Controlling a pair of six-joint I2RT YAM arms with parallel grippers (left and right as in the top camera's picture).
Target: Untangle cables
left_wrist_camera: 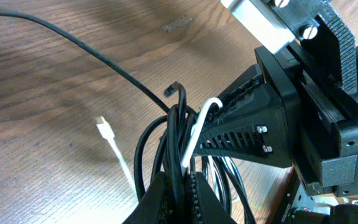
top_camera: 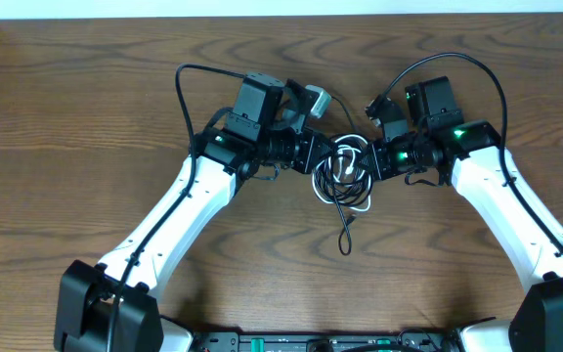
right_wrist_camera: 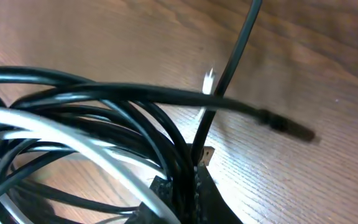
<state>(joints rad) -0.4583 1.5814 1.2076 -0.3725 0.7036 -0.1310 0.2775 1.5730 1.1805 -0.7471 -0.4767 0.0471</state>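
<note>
While our left gripper [left_wrist_camera: 180, 188] pinches tight on the cables [top_camera: 343, 172] and our right gripper [right_wrist_camera: 183, 186] clamps the same bundle, we see the knot mid-frame overhead between them, with one black tail trailing down the wooden table [top_camera: 86, 117].

Overhead, the table [top_camera: 66, 147] is evenly and fairly brightly lit from above, everything is kept sharp, only soft faint shadows are cast beside the arms [top_camera: 179, 210], and a pale strip along the top edge is blown out. In the left wrist view a diffuse glare patch is seen on the wood at lower left, and the cables [left_wrist_camera: 173, 143] are rendered fairly sharp, softened toward the bottom edge. In the right wrist view the near cords are badly blurred, the white cable [right_wrist_camera: 55, 134] is washed out, and wood grain is resolved only at right.
</note>
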